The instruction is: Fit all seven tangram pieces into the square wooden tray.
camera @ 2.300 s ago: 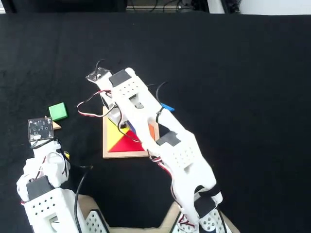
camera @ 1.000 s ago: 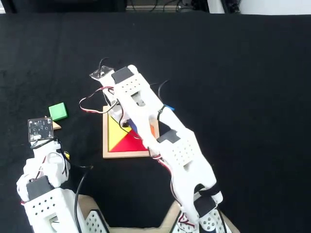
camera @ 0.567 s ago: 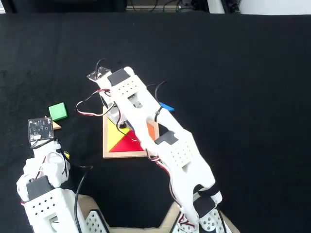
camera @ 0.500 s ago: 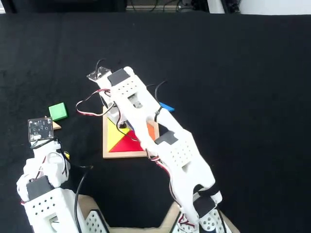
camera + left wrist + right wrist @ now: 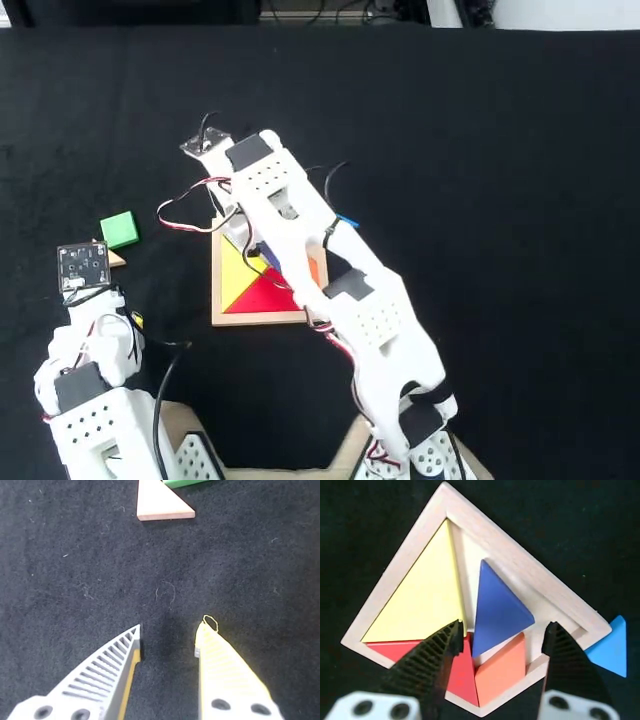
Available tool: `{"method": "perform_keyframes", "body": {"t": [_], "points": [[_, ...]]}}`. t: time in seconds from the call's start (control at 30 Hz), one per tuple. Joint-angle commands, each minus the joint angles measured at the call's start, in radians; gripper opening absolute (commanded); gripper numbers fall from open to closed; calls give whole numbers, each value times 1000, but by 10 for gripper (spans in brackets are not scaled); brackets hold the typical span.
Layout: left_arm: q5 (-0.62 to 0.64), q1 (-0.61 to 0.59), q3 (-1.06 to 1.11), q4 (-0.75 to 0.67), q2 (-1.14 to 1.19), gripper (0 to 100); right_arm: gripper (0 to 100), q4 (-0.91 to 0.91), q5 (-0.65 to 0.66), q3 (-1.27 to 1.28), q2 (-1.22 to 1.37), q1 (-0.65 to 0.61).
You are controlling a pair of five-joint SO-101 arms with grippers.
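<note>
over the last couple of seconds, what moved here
The right arm wavered slightly above the tray, ending a touch farther out. The right gripper is open and holds nothing. The left gripper, green piece and wooden triangle stayed put.

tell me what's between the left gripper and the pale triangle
Just bare black cloth, seen in the left wrist view, between left gripper and pale triangle.

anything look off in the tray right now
The dark blue triangle sits crooked in the tray: a wedge of bare wood gapes between it and the yellow triangle.
</note>
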Motion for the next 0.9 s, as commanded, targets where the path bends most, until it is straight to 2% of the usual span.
{"method": "perform_keyframes", "body": {"t": [0.0, 0.23, 0.77, 0.87], "points": [[-5, 13, -5, -14, -5, 181, 269, -18, -2, -25, -67, 18], [-5, 13, -5, -12, -5, 181, 269, -117, -2, 90, -65, 26], [-5, 13, -5, -12, -5, 181, 268, -150, -5, 148, -28, 26], [-5, 13, -5, -12, -5, 181, 221, -155, -5, 142, -1, 26]]}}
